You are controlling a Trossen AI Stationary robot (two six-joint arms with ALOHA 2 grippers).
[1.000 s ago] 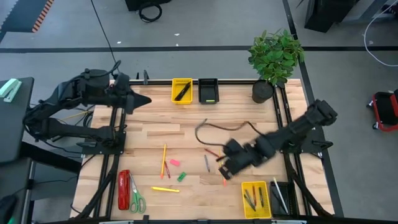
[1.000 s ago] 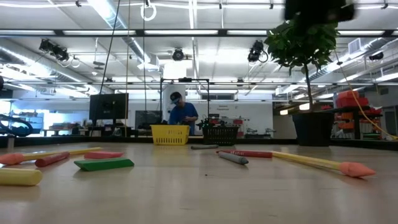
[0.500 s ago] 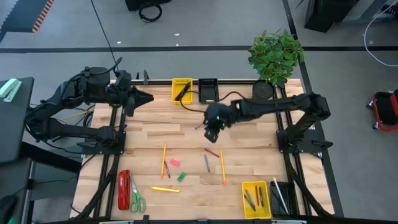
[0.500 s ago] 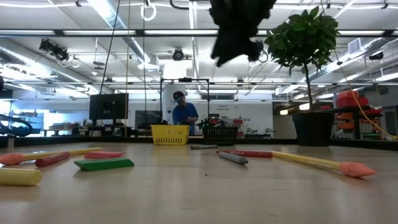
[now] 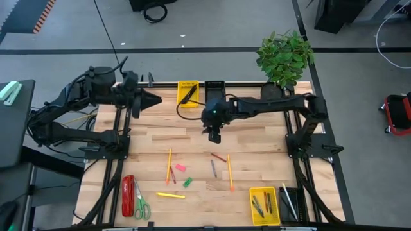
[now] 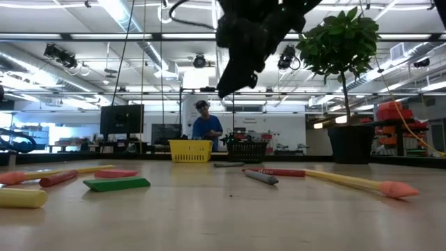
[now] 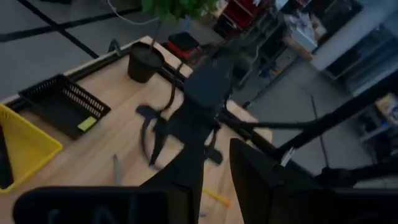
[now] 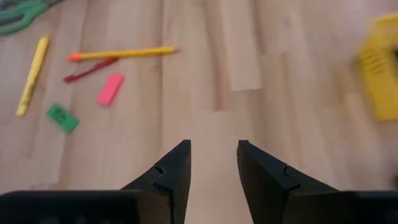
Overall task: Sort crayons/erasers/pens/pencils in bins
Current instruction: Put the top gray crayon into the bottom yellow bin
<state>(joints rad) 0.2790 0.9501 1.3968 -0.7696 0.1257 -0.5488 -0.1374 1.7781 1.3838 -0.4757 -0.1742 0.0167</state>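
Note:
My right gripper [image 5: 214, 133] hangs open and empty above the far middle of the table; it shows dark at the top of the low view [image 6: 240, 49]. Its wrist view [image 8: 214, 168] looks down on an orange pencil [image 8: 121, 54], a red crayon [image 8: 90, 70], a pink eraser [image 8: 111, 88], a green eraser [image 8: 62, 117] and a yellow stick [image 8: 32, 74], all lying flat on the wood. A second orange pencil [image 5: 229, 172], a grey crayon [image 5: 213, 168] and a red crayon [image 5: 219, 157] lie nearer the right. My left gripper [image 5: 152, 99] waits open at the far left.
A yellow bin [image 5: 188, 93] with a black pen and a black bin [image 5: 215, 93] with a yellow label stand at the far edge. A yellow bin [image 5: 264, 204] and a black bin [image 5: 289, 204] stand near right. A red stapler [image 5: 128, 196], scissors [image 5: 140, 206] and a potted plant [image 5: 282, 61] are also there.
My right gripper has swung from the near right, beside the yellow bin, toward the far edge and the left, to above the table's far middle. My left gripper has shifted a little toward the right. The things on the table have stayed put.

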